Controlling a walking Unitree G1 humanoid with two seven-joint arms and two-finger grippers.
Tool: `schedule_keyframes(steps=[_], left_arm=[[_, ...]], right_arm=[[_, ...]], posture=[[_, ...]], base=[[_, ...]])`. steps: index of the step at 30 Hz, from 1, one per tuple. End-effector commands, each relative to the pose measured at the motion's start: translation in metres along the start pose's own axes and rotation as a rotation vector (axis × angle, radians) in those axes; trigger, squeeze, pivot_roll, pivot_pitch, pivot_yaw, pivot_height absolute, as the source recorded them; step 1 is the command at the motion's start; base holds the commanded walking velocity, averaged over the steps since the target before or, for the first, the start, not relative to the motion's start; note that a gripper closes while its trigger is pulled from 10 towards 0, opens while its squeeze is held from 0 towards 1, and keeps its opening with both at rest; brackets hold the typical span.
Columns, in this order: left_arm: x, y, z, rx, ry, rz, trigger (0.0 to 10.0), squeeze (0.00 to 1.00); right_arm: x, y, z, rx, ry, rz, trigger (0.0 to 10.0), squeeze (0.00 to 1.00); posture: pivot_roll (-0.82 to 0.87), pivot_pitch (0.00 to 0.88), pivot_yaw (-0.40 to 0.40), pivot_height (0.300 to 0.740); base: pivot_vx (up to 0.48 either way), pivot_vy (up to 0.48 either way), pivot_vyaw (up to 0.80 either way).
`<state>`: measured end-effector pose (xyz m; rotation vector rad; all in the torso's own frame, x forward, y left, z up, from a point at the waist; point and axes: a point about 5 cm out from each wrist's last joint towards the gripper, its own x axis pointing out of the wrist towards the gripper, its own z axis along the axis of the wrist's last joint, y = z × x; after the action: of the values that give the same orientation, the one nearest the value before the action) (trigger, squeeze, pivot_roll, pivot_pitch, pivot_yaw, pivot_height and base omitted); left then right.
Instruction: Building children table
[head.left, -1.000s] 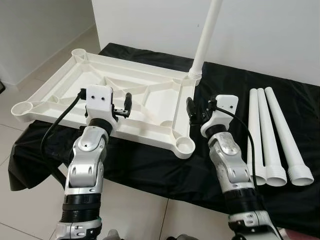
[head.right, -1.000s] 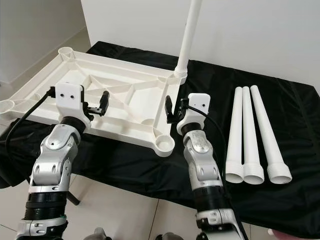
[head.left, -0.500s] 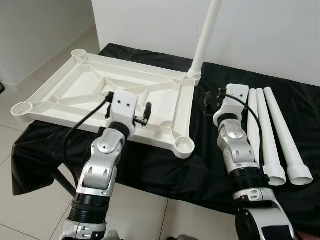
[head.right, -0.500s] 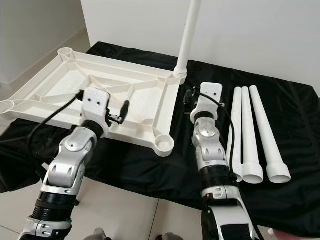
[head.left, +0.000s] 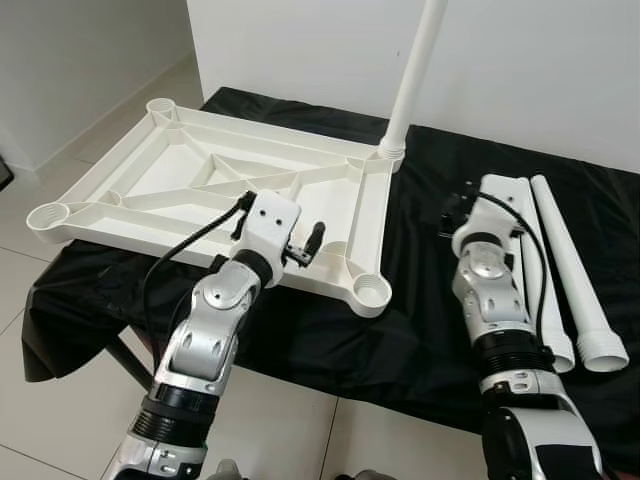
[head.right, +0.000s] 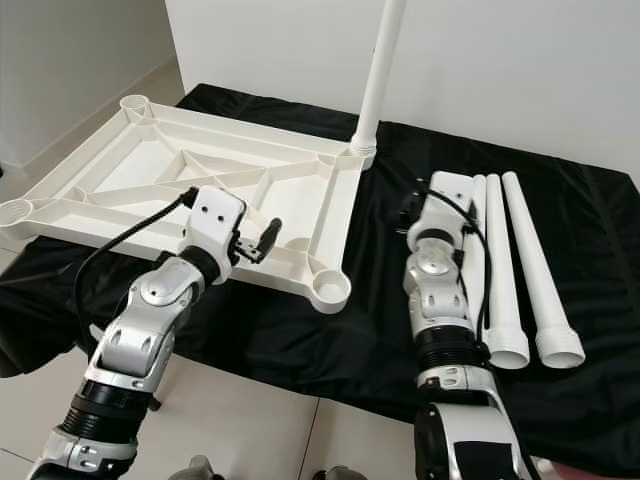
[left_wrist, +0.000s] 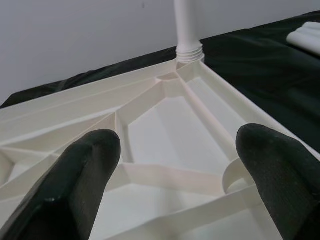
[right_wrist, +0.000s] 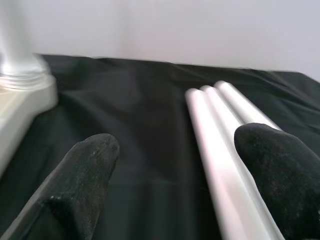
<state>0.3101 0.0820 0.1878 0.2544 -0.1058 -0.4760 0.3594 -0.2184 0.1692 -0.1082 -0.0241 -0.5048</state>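
Observation:
The white tabletop (head.left: 180, 165) lies upside down on a black cloth (head.left: 420, 330). One white leg (head.left: 410, 75) stands upright in its far right corner socket. Three loose white legs (head.left: 565, 265) lie side by side on the cloth to the right. My left gripper (head.left: 310, 242) is open, hovering over the tabletop's near edge beside the empty near right socket (head.left: 372, 292). In the left wrist view its fingers (left_wrist: 85, 170) frame the ribs and the upright leg (left_wrist: 186, 25). My right gripper (head.left: 452, 205) is open just left of the loose legs (right_wrist: 225, 145), holding nothing.
The cloth-covered surface stands against a white wall (head.left: 560, 60). Tiled floor (head.left: 70, 400) lies in front and to the left. Empty sockets sit at the tabletop's near left corner (head.left: 48, 215) and far left corner (head.left: 160, 105).
My left gripper has moved right along the tabletop's near edge towards the near right socket. My right gripper has swung right, away from the tabletop and up to the loose legs.

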Motion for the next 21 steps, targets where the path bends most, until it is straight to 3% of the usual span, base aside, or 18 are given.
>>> schedule_keyframes(steps=[1, 12, 21], left_arm=[[0.002, -0.004, 0.002, 0.018, -0.004, -0.037, 10.0, 0.00], [0.001, -0.001, 0.003, 0.019, 0.029, -0.081, 10.0, 0.00], [-0.003, -0.007, 0.003, 0.045, 0.032, -0.146, 10.0, 0.00]], right_arm=[[0.004, -0.007, -0.003, -0.021, 0.038, -0.081, 10.0, 0.00], [0.010, -0.013, -0.012, -0.008, 0.162, -0.172, 10.0, 0.00], [0.008, -0.002, -0.021, 0.024, 0.295, -0.140, 10.0, 0.00]], posture=[[-0.02, 0.000, -0.029, 0.740], [-0.01, 0.000, -0.036, 0.740], [0.00, 0.000, -0.043, 0.740]], base=[[0.000, 0.000, 0.00], [0.000, 0.000, 0.00], [0.000, 0.000, 0.00]])
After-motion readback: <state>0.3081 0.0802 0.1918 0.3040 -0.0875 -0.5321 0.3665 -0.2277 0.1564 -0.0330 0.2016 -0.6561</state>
